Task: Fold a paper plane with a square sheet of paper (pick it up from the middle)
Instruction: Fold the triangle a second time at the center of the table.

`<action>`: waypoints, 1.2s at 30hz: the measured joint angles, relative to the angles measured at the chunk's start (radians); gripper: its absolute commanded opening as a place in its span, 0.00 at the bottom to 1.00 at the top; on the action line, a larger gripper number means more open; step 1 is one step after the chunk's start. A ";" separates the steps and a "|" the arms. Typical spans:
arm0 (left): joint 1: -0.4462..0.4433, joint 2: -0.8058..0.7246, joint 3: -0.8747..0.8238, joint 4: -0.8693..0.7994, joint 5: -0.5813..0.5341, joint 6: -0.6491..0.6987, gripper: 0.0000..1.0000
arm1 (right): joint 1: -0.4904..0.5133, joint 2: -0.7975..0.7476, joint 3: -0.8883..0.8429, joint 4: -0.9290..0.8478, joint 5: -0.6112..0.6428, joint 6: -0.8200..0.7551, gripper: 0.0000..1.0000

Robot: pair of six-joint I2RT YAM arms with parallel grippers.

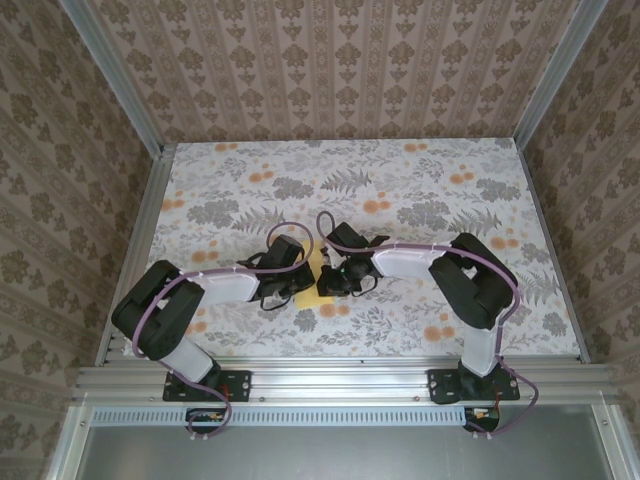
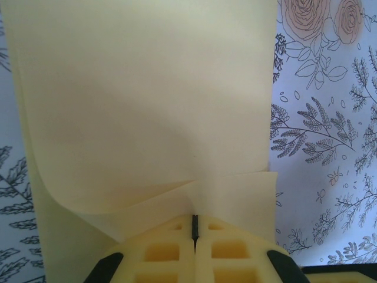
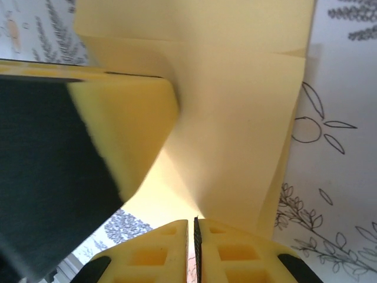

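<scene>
My left claw [image 2: 194,227] is pressed together, pinching the folded yellow paper [image 2: 147,106] at its edge. My right claw [image 3: 196,225] pinches the same sheet above the floral table [image 2: 330,147].

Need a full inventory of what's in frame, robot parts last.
square sheet of thin pale-yellow paper: one, pale yellow, table centre between the arms, layers folded over
floral-print table cover: one, white with grey leaves and orange flowers, across the work surface
patterned wallpaper walls: three, beige-brown, back and both sides
aluminium frame rail: one, silver, near table edge
left arm: one, black and white, near left
right arm: one, black and white, near right
left gripper: one, yellow jaws shut on the sheet
right gripper: one, yellow jaws shut on the sheet
</scene>
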 measured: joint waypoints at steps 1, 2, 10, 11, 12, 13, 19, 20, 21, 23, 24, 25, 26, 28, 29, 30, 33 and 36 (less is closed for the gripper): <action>0.000 0.000 0.000 0.000 0.000 0.000 0.06 | 0.000 0.004 0.000 0.000 0.001 0.000 0.13; 0.000 0.000 0.000 0.000 0.000 0.000 0.06 | 0.000 0.005 0.000 0.000 0.003 0.001 0.13; 0.001 0.000 0.000 0.000 0.001 0.000 0.06 | -0.012 -0.006 -0.052 0.055 -0.003 0.019 0.13; 0.001 0.000 0.000 0.000 0.001 0.000 0.06 | -0.016 -0.017 -0.069 0.069 -0.003 0.024 0.14; 0.001 0.000 0.000 0.000 0.004 0.000 0.06 | -0.019 -0.026 -0.084 0.080 -0.005 0.026 0.14; 0.001 0.000 0.000 0.000 0.005 0.000 0.06 | -0.024 -0.037 -0.103 0.092 -0.008 0.027 0.14; 0.008 0.000 0.000 0.000 0.019 0.000 0.06 | -0.061 -0.103 -0.204 0.132 -0.039 0.042 0.14; 0.008 0.000 0.000 0.000 0.019 0.000 0.06 | -0.066 -0.113 -0.216 0.132 -0.040 0.045 0.14; 0.008 0.000 0.000 0.000 0.018 0.001 0.06 | -0.071 -0.124 -0.226 0.130 -0.040 0.048 0.15; 0.012 0.000 0.000 0.000 0.018 0.001 0.06 | -0.078 -0.147 -0.239 0.113 -0.039 0.049 0.17; 0.014 0.000 0.000 0.000 0.019 0.001 0.06 | -0.080 -0.158 -0.240 0.100 -0.039 0.048 0.18; 0.015 0.000 0.000 0.000 0.018 0.001 0.06 | -0.082 -0.175 -0.240 0.093 -0.038 0.048 0.19; 0.015 0.000 0.000 0.000 0.018 0.001 0.06 | -0.083 -0.193 -0.238 0.089 -0.038 0.048 0.20; 0.015 0.000 0.000 0.000 0.018 0.001 0.06 | -0.083 -0.217 -0.219 0.073 -0.038 0.047 0.20; 0.015 0.000 0.000 0.000 0.018 0.001 0.06 | -0.082 -0.220 -0.201 0.070 -0.038 0.044 0.20; 0.015 0.000 0.000 0.000 0.018 0.001 0.06 | -0.082 -0.219 -0.182 0.070 -0.038 0.043 0.20; 0.015 0.000 0.000 0.000 0.018 0.001 0.06 | -0.076 -0.190 -0.118 0.066 -0.039 0.032 0.20; 0.015 0.000 0.000 0.000 0.018 0.001 0.07 | -0.066 -0.129 -0.068 0.069 -0.040 0.022 0.19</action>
